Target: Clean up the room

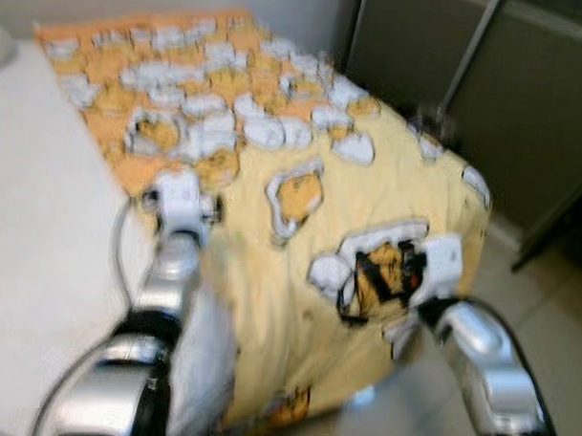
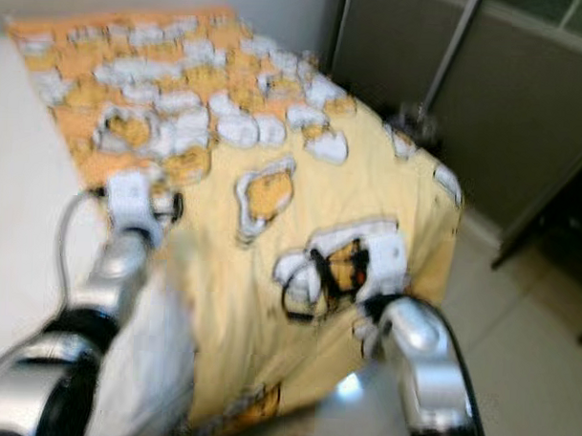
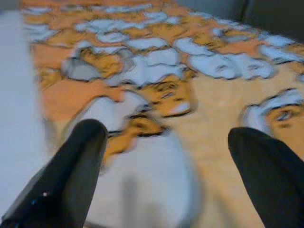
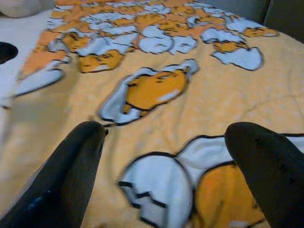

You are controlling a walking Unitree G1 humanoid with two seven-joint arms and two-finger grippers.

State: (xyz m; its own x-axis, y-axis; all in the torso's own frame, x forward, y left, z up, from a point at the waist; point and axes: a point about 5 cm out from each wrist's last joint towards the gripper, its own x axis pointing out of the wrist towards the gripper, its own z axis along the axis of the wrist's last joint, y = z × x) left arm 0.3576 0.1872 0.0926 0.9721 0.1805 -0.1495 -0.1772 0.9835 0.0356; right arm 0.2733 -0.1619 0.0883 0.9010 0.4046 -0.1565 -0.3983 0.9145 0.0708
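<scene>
Covering most of the frame from upper left to lower centre, a yellow-and-orange blanket (image 1: pixel 273 179) printed with white cartoon egg shapes (blurred in both eye views), draped over a bed beside a bare white sheet (image 1: pixel 41 248) at the left. Left gripper (image 3: pixel 166 156) at centre left over the blanket's edge, fingers spread wide, holding nothing. Right gripper (image 4: pixel 164 156) at lower right above the hanging blanket corner, likewise wide apart. Dark cabinet (image 1: pixel 525 102) at upper right.
</scene>
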